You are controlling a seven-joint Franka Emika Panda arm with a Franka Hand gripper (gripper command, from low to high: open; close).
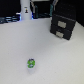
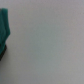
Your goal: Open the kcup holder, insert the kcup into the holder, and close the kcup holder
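Green and speckled, the kcup sits near on the pale table, left of the black kcup holder far right. Judging drawer shut: pull straight, level. Claw unseen, state unknown.

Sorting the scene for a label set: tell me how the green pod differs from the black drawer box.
The pod is tiny, round and green; the drawer box is far bigger, boxy and black with two grey front panels. The pod lies near the view's front, the box toward its back right. Both rest on the white table, apart.
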